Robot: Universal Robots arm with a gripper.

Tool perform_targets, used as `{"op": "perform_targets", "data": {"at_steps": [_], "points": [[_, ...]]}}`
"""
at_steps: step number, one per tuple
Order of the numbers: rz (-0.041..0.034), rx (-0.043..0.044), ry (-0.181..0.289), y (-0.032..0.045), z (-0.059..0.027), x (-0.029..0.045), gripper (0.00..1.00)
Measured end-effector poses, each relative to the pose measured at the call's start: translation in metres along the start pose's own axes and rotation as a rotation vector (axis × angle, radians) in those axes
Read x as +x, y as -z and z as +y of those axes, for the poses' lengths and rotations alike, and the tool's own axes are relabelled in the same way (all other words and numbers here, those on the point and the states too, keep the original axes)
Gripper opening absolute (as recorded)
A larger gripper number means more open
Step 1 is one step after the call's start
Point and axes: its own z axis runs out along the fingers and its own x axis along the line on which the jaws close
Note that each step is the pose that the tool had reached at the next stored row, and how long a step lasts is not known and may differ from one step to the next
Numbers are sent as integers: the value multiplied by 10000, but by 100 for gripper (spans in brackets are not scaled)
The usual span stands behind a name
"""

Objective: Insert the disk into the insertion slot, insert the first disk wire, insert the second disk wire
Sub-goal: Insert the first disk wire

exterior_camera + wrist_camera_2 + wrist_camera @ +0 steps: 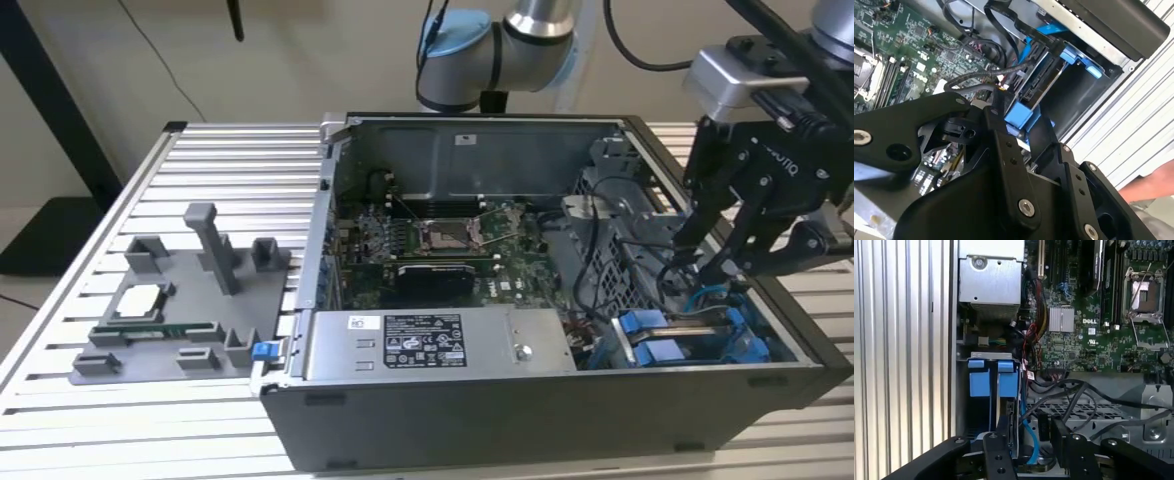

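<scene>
The disk (1040, 85) sits edge-on in its bright blue frame (1018, 116) inside the insertion slot (988, 405), a grey bay with blue tabs at the case's front corner on the exterior view's right (681, 342). My gripper (705, 262) hangs just above that bay, fingers apart. In the first wrist view the gripper (1029, 436) straddles a blue wire (1029, 442) and a black connector (1043, 424) beside the disk, with no grip showing. A blue wire (705, 296) loops under the fingertips. In the second wrist view the gripper (1021, 132) is close over the blue frame.
The open computer case (441, 425) lies on a slatted metal table (200, 140). A grey labelled power-supply box (427, 342) sits beside the bay, the motherboard (441, 240) behind it. A grey fixture tray (174, 310) is on the exterior view's left. A person's hand (1149, 189) is near the case.
</scene>
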Motion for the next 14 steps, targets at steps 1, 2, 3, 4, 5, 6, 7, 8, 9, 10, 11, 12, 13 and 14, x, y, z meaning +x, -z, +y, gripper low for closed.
{"op": "perform_targets", "data": {"at_steps": [1,2,3,4,5,6,7,8,9,10,11,12,13,14], "points": [[-9,1,45,-6,7,-5,100],[-17,2,91,-11,13,-10,100],[-29,4,147,-17,18,-15,100],[-44,10,208,-22,21,-16,100],[-63,14,278,-26,23,-18,100],[-81,20,351,-30,26,-20,100],[-98,27,410,-31,28,-22,100],[-123,38,461,-32,31,-24,100],[-154,53,508,-32,32,-26,100],[-193,74,557,-33,33,-28,100],[-234,99,603,-33,34,-29,100],[-275,128,647,-33,35,-30,100],[-316,165,685,-34,37,-30,100],[-362,209,722,-34,38,-30,100]]}}
